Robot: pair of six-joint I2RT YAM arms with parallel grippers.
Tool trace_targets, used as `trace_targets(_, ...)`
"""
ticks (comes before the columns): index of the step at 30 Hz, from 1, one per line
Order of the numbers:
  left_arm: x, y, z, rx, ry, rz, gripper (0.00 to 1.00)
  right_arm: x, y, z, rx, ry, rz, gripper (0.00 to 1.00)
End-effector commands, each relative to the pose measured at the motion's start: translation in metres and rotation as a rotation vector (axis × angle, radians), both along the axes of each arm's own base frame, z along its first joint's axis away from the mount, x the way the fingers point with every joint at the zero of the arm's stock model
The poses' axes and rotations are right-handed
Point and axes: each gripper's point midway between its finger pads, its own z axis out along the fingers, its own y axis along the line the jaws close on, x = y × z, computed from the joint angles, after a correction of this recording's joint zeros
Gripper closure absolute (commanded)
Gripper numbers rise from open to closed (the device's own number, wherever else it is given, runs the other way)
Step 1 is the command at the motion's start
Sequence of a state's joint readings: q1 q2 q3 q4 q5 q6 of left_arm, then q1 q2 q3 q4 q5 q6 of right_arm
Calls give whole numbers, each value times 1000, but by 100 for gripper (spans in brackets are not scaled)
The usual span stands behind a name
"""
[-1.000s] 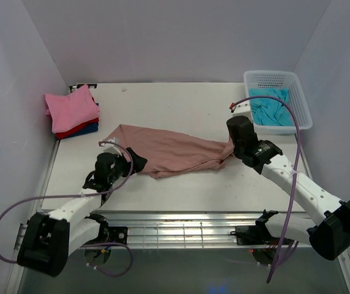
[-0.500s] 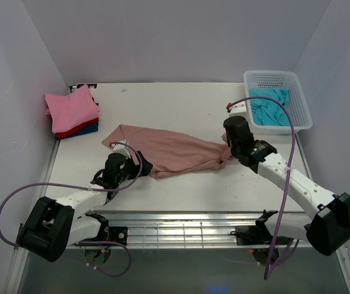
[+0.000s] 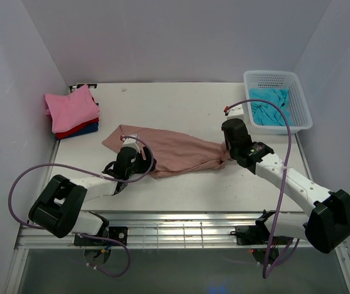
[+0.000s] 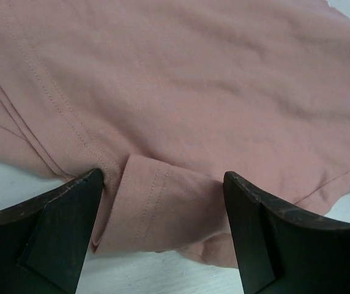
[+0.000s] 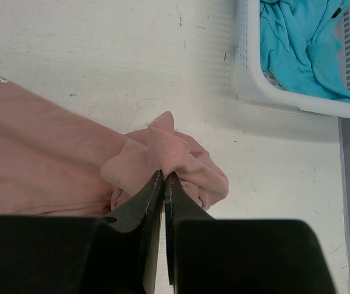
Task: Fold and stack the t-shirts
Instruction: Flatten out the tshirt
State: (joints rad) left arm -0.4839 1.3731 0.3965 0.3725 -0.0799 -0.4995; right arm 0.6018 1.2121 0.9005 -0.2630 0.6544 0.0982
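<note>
**Setting:** robot lab test cell.
**Evidence:** plain pale walls (image 3: 163, 37) closed in a white table (image 3: 181, 101) on three sides. Two white arms, left (image 3: 86, 184) and right (image 3: 291, 180), were bolted to a metal rail (image 3: 181, 233) at the near edge. Purple cables (image 3: 23, 179) looped loose.
**Props:** rose shirt (image 3: 175, 150) mid-table, basket (image 3: 271, 78) far right.

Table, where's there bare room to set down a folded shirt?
Widest free patch: the back of the table, between the shirt stack and the basket, behind the rose shirt. A narrower bare strip runs along the near edge in front of that shirt. Crowded: the middle band, where the rose shirt lies with the left gripper and right gripper on it.
</note>
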Motion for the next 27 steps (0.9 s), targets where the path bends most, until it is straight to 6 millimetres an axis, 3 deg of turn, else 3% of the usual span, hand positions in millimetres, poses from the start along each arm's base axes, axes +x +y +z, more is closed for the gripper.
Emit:
trace_targets(1,6,0,8,37,-45,19,19,5,-1,7,27,-41,-18,92)
trace_targets(5,7,6,8,70,-42,51,35,5,1,5,31,-38,-10,92)
trace_targets(12,9,12,17,130,-63,94,42,5,6,-8,37,-6,6,92)
trace_targets(14,9,13,18,136,-69,101,60,5,7,-11,40,-3,10,92)
trace_targets(17,9,12,20,139,-76,101,77,5,10,-16,45,12,22,92)
trace_targets(18,9,12,21,137,-79,101,88,5,12,-17,48,15,26,92)
trace_targets(20,8,10,23,140,-88,101,98,5,11,-19,46,20,24,92)
trace_targets(27,10,10,38,164,-127,127,100,6,12,-21,44,23,26,92)
